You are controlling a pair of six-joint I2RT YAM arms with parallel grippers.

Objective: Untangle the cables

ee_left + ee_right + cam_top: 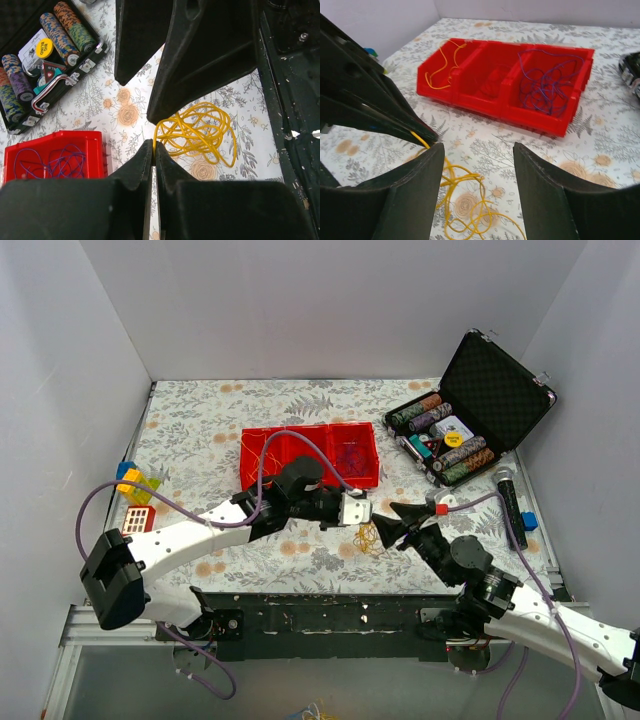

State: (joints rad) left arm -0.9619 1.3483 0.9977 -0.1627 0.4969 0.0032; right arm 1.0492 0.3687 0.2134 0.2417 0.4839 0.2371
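A loose coil of yellow cable (197, 132) hangs in the air above the floral tablecloth near the table's front edge (368, 538). My left gripper (155, 146) is shut on one strand at the coil's edge. In the right wrist view the left gripper's fingers (375, 102) pinch that yellow strand. My right gripper (479, 146) stands open just above the coil (465, 200), holding nothing, its tips facing the left gripper (368, 521). The red tray (470, 92) holds a yellow cable (442, 65), a red one (492, 86) and a purple one (545, 82), each in its own compartment.
An open black case of poker chips (445, 435) stands at the back right. A black microphone (508, 500) and a blue block (529, 521) lie right of it. Coloured toy blocks (138, 495) sit at the left edge. White walls enclose the table.
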